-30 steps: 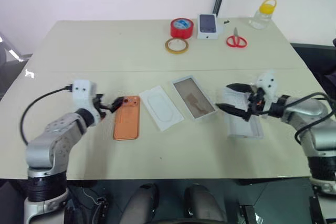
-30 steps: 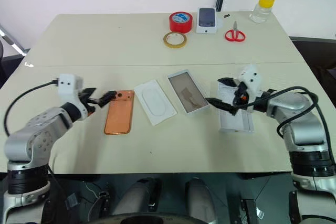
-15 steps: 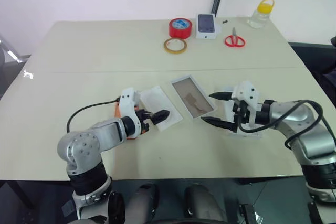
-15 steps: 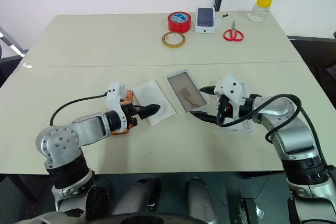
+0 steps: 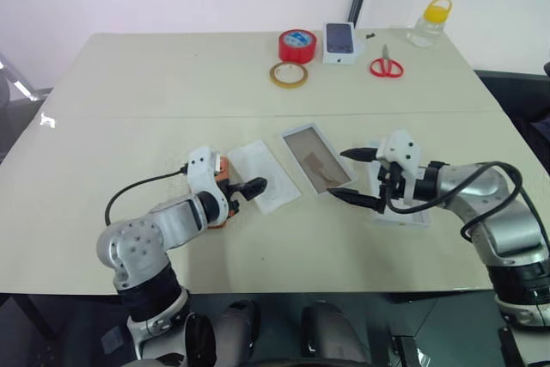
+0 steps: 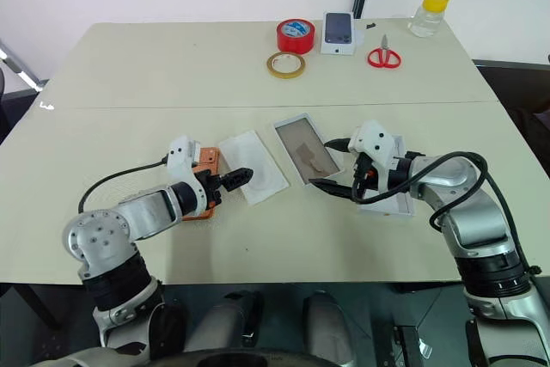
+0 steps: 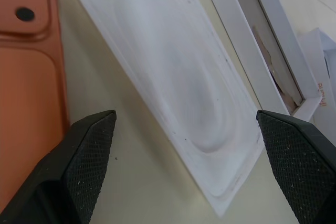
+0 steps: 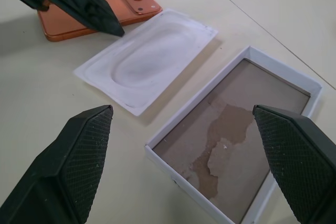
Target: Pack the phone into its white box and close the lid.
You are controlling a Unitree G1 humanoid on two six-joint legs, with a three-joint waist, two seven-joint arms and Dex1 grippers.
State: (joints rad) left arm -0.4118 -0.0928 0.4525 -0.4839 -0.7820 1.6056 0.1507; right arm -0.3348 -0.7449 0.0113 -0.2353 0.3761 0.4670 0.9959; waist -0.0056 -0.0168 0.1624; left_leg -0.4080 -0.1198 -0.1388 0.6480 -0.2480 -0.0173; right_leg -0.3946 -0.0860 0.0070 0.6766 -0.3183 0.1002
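My bench (image 5: 129,83) carries everything. My left arm is bent inward across it, and my left gripper (image 5: 254,187) points toward the middle with its fingers spread wide and nothing between them. My right arm reaches in from the other side; my right gripper (image 5: 352,175) points back toward my left one, fingers also spread wide and empty.

The lid (image 5: 404,212) lies flat under my right forearm, behind that gripper. Some small orange lettering shows on its edge in the left wrist view, too small to read.

The white box (image 8: 236,135) sits open just ahead of my right gripper, a brownish torn lining showing inside. Its long axis runs away from me, slanted a little.

The white insert (image 7: 173,87) with the oval recess lies under and just ahead of my left gripper, parallel to the box and just beside it.

The phone (image 8: 100,17) lies back-up beside my left gripper, partly under that wrist, its camera cluster at the far end and its long axis running away from me.
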